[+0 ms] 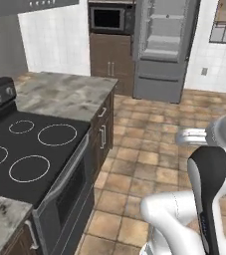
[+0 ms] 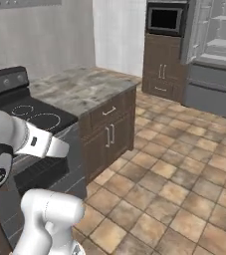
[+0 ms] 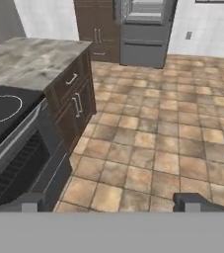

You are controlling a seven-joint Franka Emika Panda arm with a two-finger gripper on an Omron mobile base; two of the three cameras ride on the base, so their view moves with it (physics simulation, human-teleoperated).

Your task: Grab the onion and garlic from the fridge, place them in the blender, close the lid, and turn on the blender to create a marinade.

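The grey fridge (image 1: 162,50) stands across the tiled floor at the far wall. Its upper part is open onto pale shelves, seen also in the right base view (image 2: 216,55) and at the top of the hand view (image 3: 143,29). My gripper (image 3: 111,202) is open, far from the fridge, with its two dark fingertips (image 3: 27,202) wide apart and nothing between them. It looks across the floor toward the fridge. The onion, garlic, blender and lid are out of view.
A black stove (image 1: 30,144) with an oven door below sits close on the left. A marble counter (image 1: 64,92) over dark drawers lies beyond it. A black microwave (image 1: 108,19) is built in above dark cabinets left of the fridge. Open tiled floor (image 3: 158,133) lies ahead.
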